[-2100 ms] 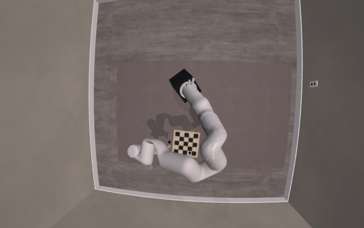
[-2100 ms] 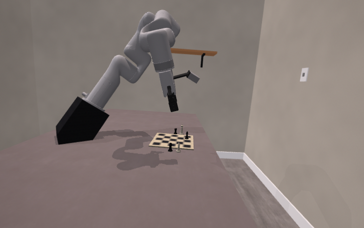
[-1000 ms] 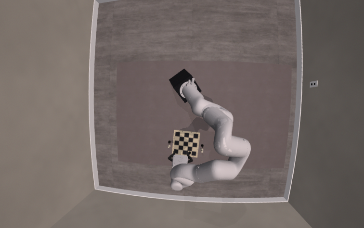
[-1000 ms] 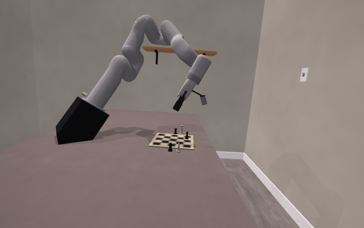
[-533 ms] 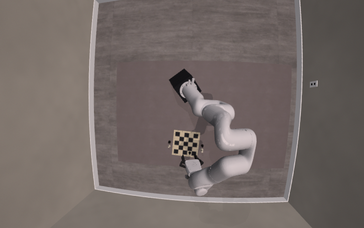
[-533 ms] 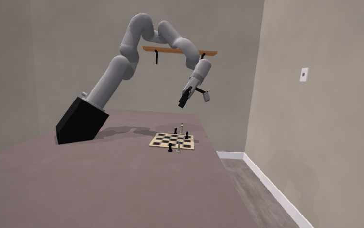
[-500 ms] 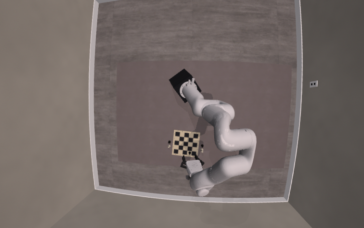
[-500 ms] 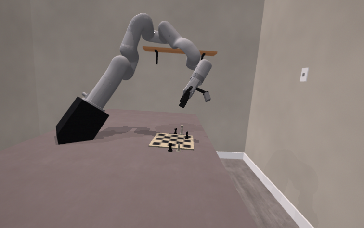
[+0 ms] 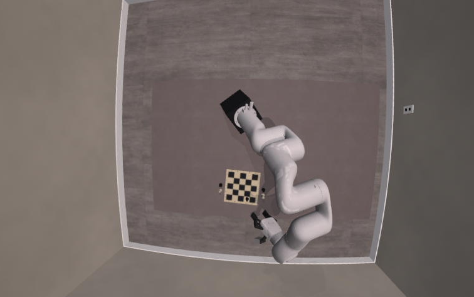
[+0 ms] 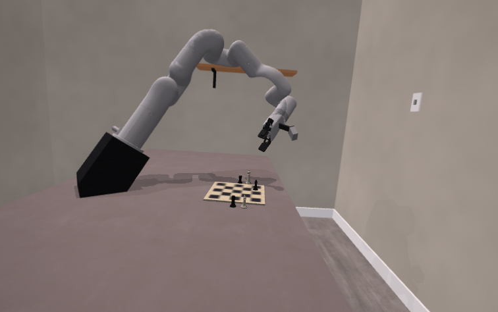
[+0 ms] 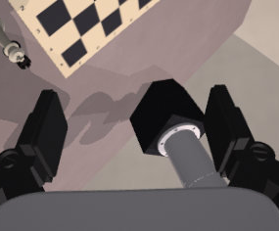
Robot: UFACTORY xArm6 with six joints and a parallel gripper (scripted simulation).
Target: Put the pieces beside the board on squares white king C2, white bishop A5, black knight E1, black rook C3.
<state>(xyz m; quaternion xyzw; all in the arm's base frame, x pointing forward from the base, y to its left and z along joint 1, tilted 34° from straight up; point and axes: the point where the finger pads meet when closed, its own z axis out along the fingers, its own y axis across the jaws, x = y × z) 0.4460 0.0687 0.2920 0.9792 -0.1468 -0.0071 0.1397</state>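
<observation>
The chessboard (image 9: pixel 242 186) lies on the table and also shows in the side view (image 10: pixel 235 192) and the wrist view (image 11: pixel 83 8). One black piece (image 9: pixel 246 198) (image 10: pixel 255 184) stands on the board near its edge. The tall white king (image 10: pixel 248 177) and a black piece (image 10: pixel 240 179) stand beside the board's far side. The white bishop (image 10: pixel 244 201) and another black piece (image 10: pixel 232 201) stand beside its near side. Which black piece is the knight or the rook is too small to tell. My gripper (image 9: pixel 259 215) (image 10: pixel 264 139) is open and empty, high in the air past the board's corner, near the king's side.
The arm's black base (image 9: pixel 239 109) stands on the table behind the board and shows between the fingers in the wrist view (image 11: pixel 167 124). The table edge runs close to the board on the gripper's side. A wooden shelf (image 10: pixel 286 72) hangs on the back wall.
</observation>
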